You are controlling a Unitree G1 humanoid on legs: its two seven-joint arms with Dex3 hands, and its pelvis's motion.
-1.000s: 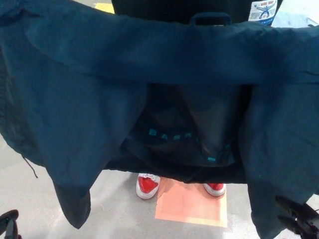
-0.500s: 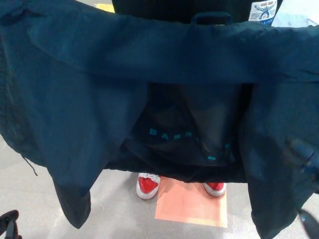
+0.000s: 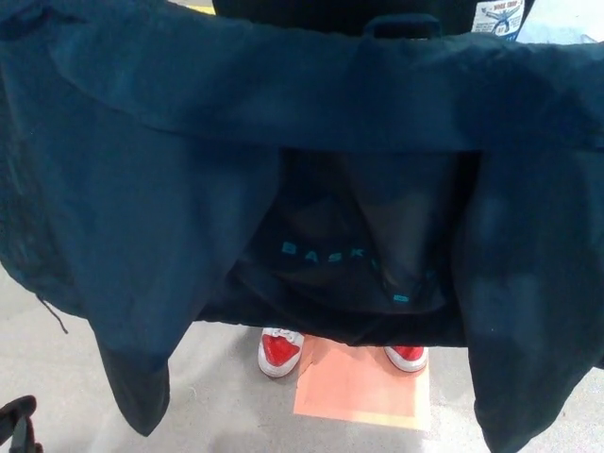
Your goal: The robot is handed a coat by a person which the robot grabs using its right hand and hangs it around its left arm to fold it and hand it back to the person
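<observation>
The dark navy fabric coat hangs spread wide. Below its hem are a person's red-and-white shoes and an orange rectangular floor sheet. Below the coat's left corner is the black left hand; whether it is apart or together cannot be told. The right hand does not show.

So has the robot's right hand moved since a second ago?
Yes. The right hand was low, right of the orange floor patch, rose toward the coat, and now no longer shows.
</observation>
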